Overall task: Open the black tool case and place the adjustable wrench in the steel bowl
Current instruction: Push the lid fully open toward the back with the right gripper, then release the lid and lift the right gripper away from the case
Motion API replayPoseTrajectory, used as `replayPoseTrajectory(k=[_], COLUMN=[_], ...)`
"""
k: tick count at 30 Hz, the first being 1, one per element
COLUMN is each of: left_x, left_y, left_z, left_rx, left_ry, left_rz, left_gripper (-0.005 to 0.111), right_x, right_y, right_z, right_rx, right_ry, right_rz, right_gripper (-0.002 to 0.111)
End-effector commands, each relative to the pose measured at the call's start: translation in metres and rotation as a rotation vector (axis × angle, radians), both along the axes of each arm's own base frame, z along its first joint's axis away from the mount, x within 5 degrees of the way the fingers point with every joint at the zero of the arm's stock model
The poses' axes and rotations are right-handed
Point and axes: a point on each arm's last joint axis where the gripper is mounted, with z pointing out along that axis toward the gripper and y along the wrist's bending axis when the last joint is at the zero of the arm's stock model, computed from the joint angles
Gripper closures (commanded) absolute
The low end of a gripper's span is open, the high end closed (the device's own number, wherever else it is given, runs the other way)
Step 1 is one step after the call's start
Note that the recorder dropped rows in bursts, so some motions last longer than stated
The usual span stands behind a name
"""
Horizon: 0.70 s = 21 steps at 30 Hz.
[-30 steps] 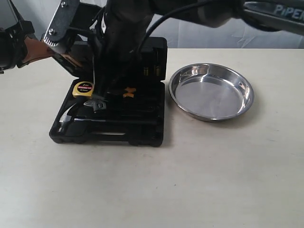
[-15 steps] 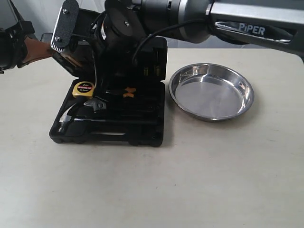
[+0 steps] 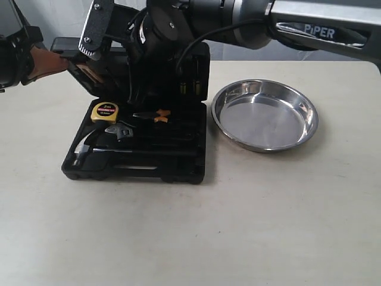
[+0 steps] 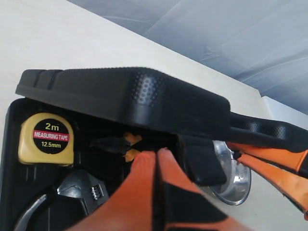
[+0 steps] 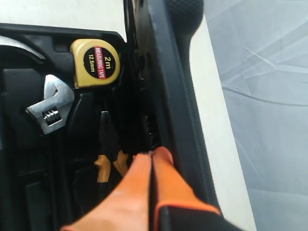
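Observation:
The black tool case (image 3: 143,161) lies open on the table with its lid (image 3: 190,71) standing up at the back. The adjustable wrench (image 3: 119,131) rests in its moulded slot, also seen in the left wrist view (image 4: 82,187) and the right wrist view (image 5: 50,108). The steel bowl (image 3: 265,116) sits to the right of the case, with nothing in it. My left gripper (image 4: 156,153) is shut with nothing in it, at the lid's left edge (image 4: 130,96). My right gripper (image 5: 153,155) is shut and hangs above the tray close to the lid's inner face, clear of the wrench.
In the case there are also a yellow tape measure (image 3: 104,111), orange-handled pliers (image 3: 156,115) and a hammer (image 3: 89,149). The right arm (image 3: 178,24) reaches over the case from the right. Bare table lies in front.
My right gripper has swung back toward the lid. The wrench stays in its slot. The left gripper has not moved.

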Motion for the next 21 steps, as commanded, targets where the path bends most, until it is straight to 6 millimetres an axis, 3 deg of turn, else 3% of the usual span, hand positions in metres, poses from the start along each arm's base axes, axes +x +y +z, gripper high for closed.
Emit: replayPoseTrajectory(k=[1, 5, 8, 14, 21], left_x=[0.001, 0.001, 0.001, 0.000, 0.000], left_y=[0.000, 0.000, -0.001, -0.001, -0.001], left_z=[0.003, 0.003, 0.003, 0.002, 0.002], left_rx=[-0.007, -0.004, -0.003, 0.004, 0.005], left_ry=[-0.014, -0.013, -0.012, -0.010, -0.010], left_rz=[-0.001, -0.003, -0.006, -0.016, -0.014], left_gripper=[0.107, 0.107, 0.107, 0.107, 0.107], right_x=[0.005, 0.010, 0.024, 0.053, 0.054], right_y=[-0.002, 0.000, -0.001, -0.021, -0.028], right_z=[0.004, 0.007, 0.010, -0.008, -0.004], right_rx=[0.010, 0.026, 0.152, 0.208, 0.205], right_ry=[-0.038, -0.116, -0.178, -0.168, -0.147], right_rz=[0.001, 0.024, -0.018, -0.111, -0.151], right_gripper=[0.108, 0.108, 0.108, 0.108, 0.108])
